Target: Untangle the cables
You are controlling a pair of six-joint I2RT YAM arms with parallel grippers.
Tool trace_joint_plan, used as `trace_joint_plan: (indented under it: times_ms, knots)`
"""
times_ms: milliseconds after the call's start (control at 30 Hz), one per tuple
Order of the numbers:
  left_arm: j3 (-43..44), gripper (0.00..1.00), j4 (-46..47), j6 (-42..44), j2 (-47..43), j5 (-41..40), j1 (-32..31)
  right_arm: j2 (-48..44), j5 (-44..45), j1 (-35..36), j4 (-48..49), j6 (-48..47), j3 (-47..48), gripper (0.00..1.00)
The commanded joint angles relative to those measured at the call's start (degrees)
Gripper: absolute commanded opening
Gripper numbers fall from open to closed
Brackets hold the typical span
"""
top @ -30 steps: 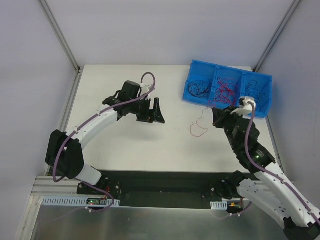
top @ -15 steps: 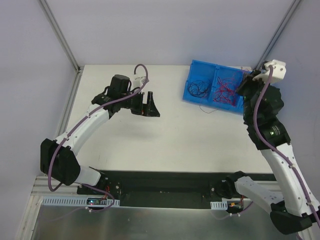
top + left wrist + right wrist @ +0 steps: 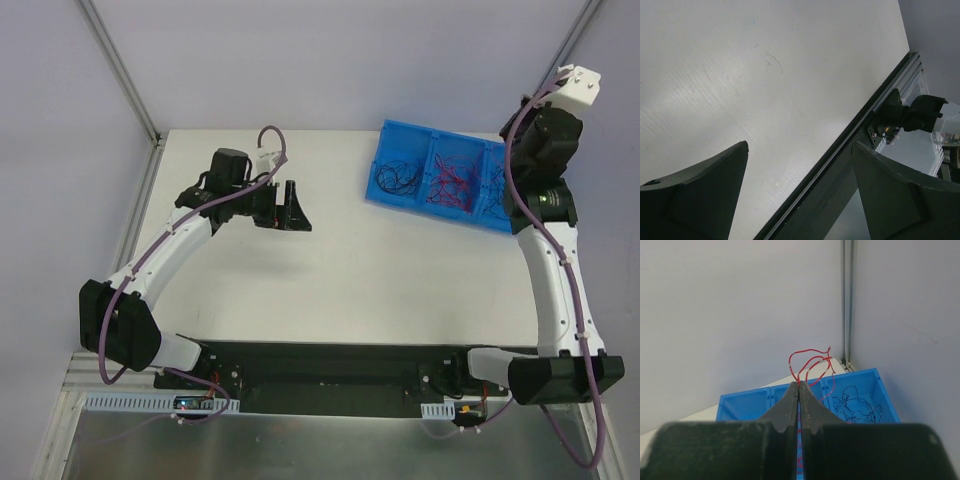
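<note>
My right gripper (image 3: 799, 384) is shut on a thin red cable (image 3: 810, 360) that loops up above its tips, high over the blue bin (image 3: 740, 396). More cables lie in the bin (image 3: 373, 186): a black tangle (image 3: 396, 178) in its left compartment and a red one (image 3: 452, 180) in the middle. The raised right arm (image 3: 545, 140) hides part of the right compartment, where the right wrist view shows black cables (image 3: 856, 406). My left gripper (image 3: 292, 205) hangs open and empty over bare table left of the bin, its jaws (image 3: 800, 145) wide apart.
A black rail (image 3: 840, 165) runs along the table's near edge, with the right arm's base (image 3: 912, 112) on it. Grey walls and metal frame posts (image 3: 120, 70) close in the back and sides.
The right arm rose higher from above the bin's front edge, carrying the red cable up and to the back right. The left gripper drew back to the left and opened a little wider.
</note>
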Motion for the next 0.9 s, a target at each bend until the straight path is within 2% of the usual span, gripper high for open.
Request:
trace_joint_plan:
  times_ms: [0, 167, 433, 700, 867]
  knots:
    - [-0.16, 0.83, 0.38, 0.27, -1.2, 2.66, 1.09, 4.36, -4.11, -5.35, 6.85, 2.81, 2.13, 0.0]
    - [-0.15, 0.82, 0.46, 0.1, -0.67, 3.01, 1.7, 10.25, -9.83, -9.93, 8.8, 8.17, 1.77, 0.0]
    - [-0.42, 0.82, 1.25, -1.04, 0.48, 4.94, 3.28, 17.37, -17.91, -10.11, 10.21, 11.25, -1.04, 0.0]
    - [-0.68, 0.82, 1.78, -1.4, 1.0, 5.47, 3.64, 23.27, -26.7, -10.11, 12.14, 17.76, -9.99, 0.0]
    - [-0.86, 0.82, 1.96, -1.57, 1.18, 5.65, 3.64, 28.54, -27.59, -10.29, 11.27, 18.47, -11.15, 0.01]
